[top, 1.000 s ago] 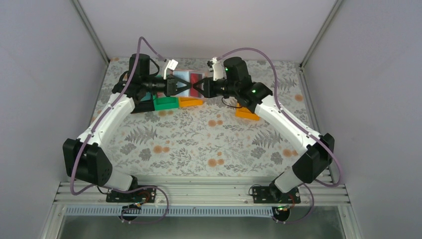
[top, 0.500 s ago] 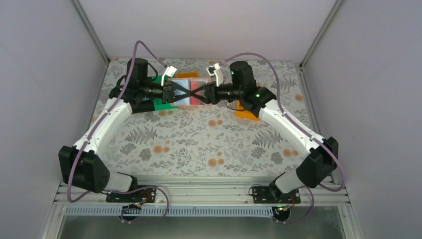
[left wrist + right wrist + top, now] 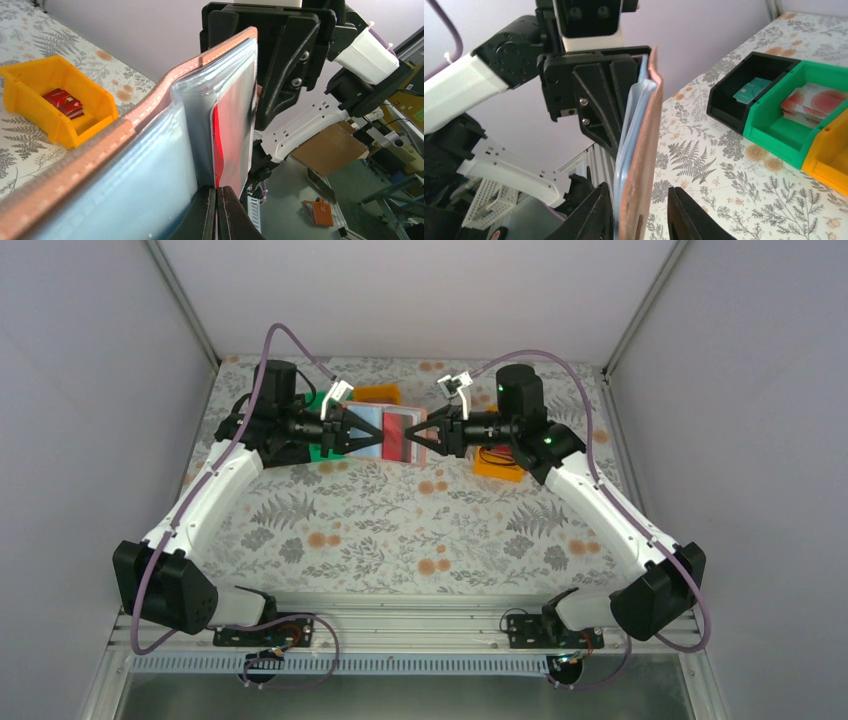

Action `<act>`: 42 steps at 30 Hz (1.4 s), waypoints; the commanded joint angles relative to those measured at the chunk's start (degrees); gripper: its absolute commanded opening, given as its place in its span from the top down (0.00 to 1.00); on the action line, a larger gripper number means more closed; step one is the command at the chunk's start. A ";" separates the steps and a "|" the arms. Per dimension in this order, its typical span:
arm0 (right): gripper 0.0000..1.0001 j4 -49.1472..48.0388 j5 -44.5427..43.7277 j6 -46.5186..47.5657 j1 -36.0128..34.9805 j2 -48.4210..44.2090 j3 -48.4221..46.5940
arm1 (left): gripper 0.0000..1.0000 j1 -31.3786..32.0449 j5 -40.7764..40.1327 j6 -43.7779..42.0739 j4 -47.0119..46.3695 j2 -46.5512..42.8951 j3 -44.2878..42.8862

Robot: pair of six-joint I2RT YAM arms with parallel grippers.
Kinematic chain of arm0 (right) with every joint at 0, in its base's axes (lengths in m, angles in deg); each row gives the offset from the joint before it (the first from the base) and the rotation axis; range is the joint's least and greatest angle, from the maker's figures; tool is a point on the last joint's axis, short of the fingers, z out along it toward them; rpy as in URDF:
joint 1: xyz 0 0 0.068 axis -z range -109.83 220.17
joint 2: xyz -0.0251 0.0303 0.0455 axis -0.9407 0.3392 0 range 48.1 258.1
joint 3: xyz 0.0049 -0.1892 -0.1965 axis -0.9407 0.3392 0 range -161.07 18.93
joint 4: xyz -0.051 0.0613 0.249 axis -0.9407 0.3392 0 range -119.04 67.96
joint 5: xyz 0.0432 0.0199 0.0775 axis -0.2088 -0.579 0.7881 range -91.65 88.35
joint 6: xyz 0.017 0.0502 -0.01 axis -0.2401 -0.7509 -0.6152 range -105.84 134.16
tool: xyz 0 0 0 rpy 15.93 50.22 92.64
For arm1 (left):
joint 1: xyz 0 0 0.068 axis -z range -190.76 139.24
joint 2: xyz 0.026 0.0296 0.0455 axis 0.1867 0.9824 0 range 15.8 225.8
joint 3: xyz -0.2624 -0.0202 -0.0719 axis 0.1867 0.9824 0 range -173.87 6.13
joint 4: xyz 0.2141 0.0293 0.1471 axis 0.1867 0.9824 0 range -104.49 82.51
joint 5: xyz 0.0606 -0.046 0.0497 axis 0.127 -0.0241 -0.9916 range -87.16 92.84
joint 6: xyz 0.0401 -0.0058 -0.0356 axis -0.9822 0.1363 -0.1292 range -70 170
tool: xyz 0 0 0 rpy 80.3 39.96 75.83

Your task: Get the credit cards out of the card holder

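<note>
The card holder (image 3: 372,426) hangs open in the air between my two grippers. It is brownish-pink outside with clear blue-grey sleeves. In the left wrist view, the card holder (image 3: 150,115) shows a dark red credit card (image 3: 226,145) in its end sleeve. My left gripper (image 3: 216,212) is shut on that card's lower edge. My right gripper (image 3: 641,212) is open and straddles the card holder (image 3: 644,150), with a gap on the cover side. In the top view, the left gripper (image 3: 388,437) and right gripper (image 3: 414,435) are on either side of the red card (image 3: 401,426).
An orange bin (image 3: 55,100) holding red cards (image 3: 64,101) stands near the back wall. A black bin (image 3: 749,97) with a teal card, a green bin (image 3: 804,125) with whitish-pink cards and an orange bin (image 3: 831,150) stand in a row. The orange bin (image 3: 497,465) with red cards lies under the right arm.
Both grippers and the card holder have moved nearer, the right gripper also slightly right. The right arm has drawn back to the right, and the holder is spread wider, showing the red card.
</note>
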 commanded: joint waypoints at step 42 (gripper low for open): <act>0.96 7.15 12.71 8.65 4.18 1.99 -2.56 | 0.85 3.27 2.71 -12.33 7.06 -0.33 -4.45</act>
